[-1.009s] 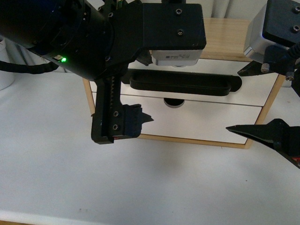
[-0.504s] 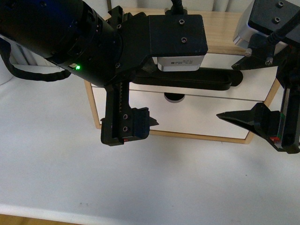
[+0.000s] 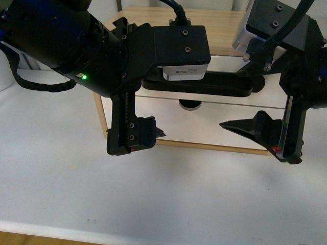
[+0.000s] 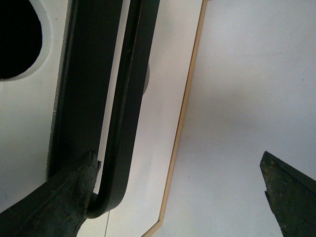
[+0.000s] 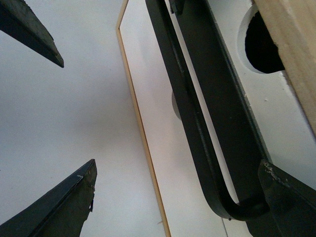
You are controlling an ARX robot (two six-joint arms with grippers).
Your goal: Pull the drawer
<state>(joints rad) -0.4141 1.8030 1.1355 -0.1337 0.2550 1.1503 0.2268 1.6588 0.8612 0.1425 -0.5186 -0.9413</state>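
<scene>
A light wood box (image 3: 225, 25) holds the drawer (image 3: 263, 99), white-fronted with a long black bar handle (image 3: 204, 86). My left gripper (image 3: 156, 107) is open at the handle's left end. In the left wrist view the handle (image 4: 128, 98) curves in right beside one fingertip (image 4: 84, 173), and the left gripper (image 4: 177, 163) spans the bar's end without closing. My right gripper (image 3: 232, 99) is open at the handle's right end. The right wrist view shows the handle (image 5: 197, 123) curving in beside one fingertip (image 5: 276, 182) of the right gripper (image 5: 177, 168).
Below the handled drawer sits a plain white drawer (image 3: 204, 127) in the same box. The box stands on a white table (image 3: 153, 194). A white object (image 3: 4, 76) shows at the far left edge. The table's front edge runs along the picture's bottom.
My right gripper has moved left and in toward the handle's right end. The left arm has shifted slightly left toward the left end. Both stay open.
</scene>
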